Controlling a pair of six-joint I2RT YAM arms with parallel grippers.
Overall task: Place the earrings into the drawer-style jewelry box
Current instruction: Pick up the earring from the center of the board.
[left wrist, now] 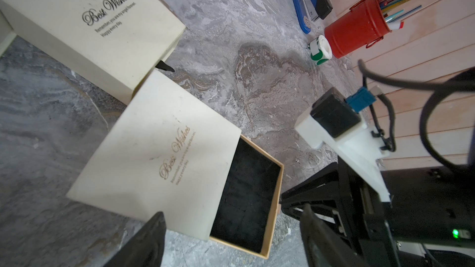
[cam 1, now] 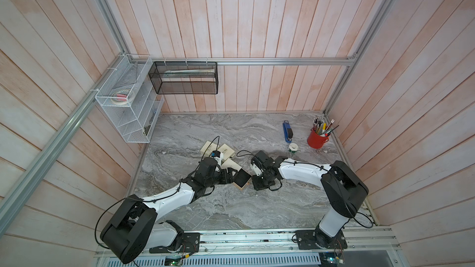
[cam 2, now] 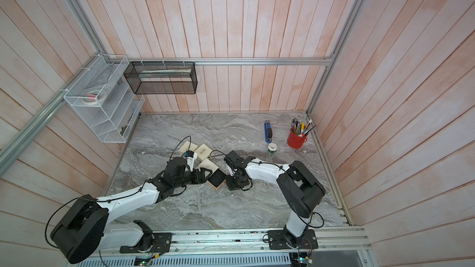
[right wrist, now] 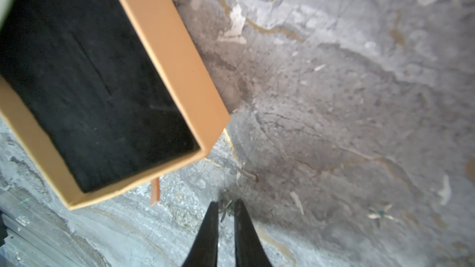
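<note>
One earring [right wrist: 225, 210], a tiny pale wiry thing, lies on the marble table [right wrist: 334, 98] in the slim gap between the fingertips of the right gripper [right wrist: 226, 202]. The jaws are almost pressed together around it; whether they really pinch it, I cannot tell. A second earring [right wrist: 380, 214], a pale star-like speck, lies near these fingers, on the side away from the drawer [right wrist: 167, 47].

The jewelry box [left wrist: 154, 155] lies between both grippers. Its cream sleeve is toward the left gripper [left wrist: 232, 210], and its tan, black-lined drawer is pulled out just beside the right fingers. The left gripper is spread wide at the box's edge, not closed on it.

Beyond the left gripper are two cream boxes [cam 1: 226, 150]. Beyond the right gripper, well apart, are a blue stapler [cam 1: 288, 131] and a red pen cup [cam 1: 317, 138].
</note>
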